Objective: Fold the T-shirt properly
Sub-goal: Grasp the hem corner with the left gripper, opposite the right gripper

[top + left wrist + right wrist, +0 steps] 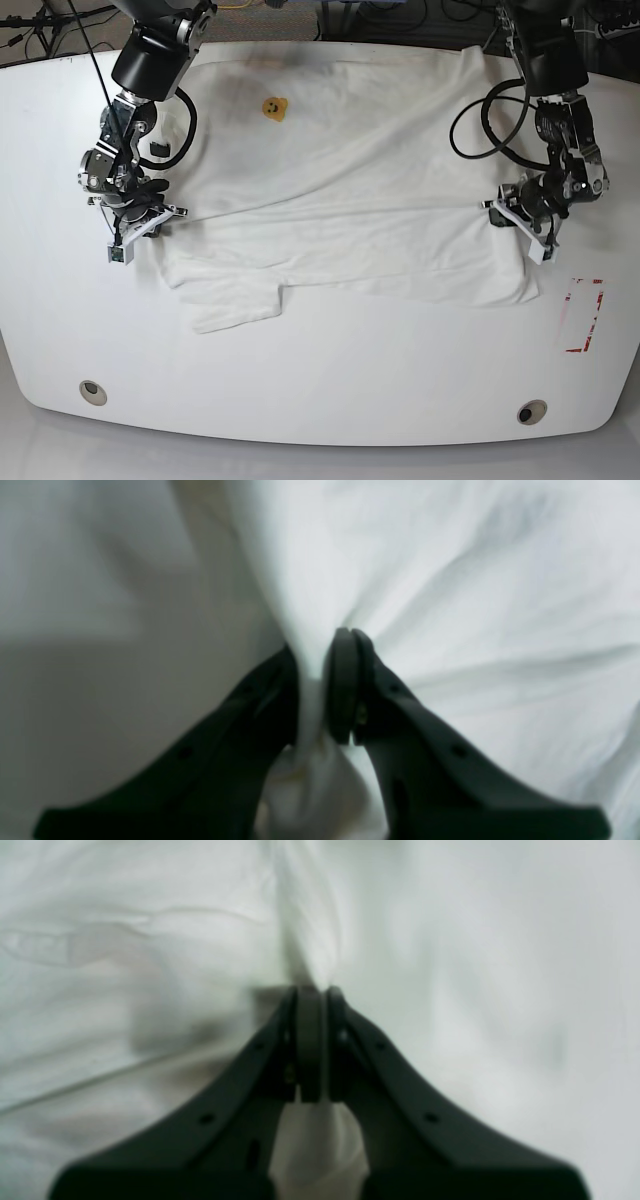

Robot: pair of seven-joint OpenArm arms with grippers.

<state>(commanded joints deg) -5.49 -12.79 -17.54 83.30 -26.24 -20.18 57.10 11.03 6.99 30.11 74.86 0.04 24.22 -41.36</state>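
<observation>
Pinching T-shirt (340, 200) edges: left end effector (320, 685), right end effector (311, 1040), cloth stretched between.

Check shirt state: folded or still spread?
Partly folded. The T-shirt has its far part doubled over toward the near edge, one sleeve poking out; left claw and right claw both pinch cloth at the side edges.

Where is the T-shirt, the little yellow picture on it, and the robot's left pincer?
T-shirt (380, 190), base view, middle of the white cloth.
yellow emblem (272, 106), base view, its centre.
left pincer (320, 680), left wrist view, between its tips.
</observation>
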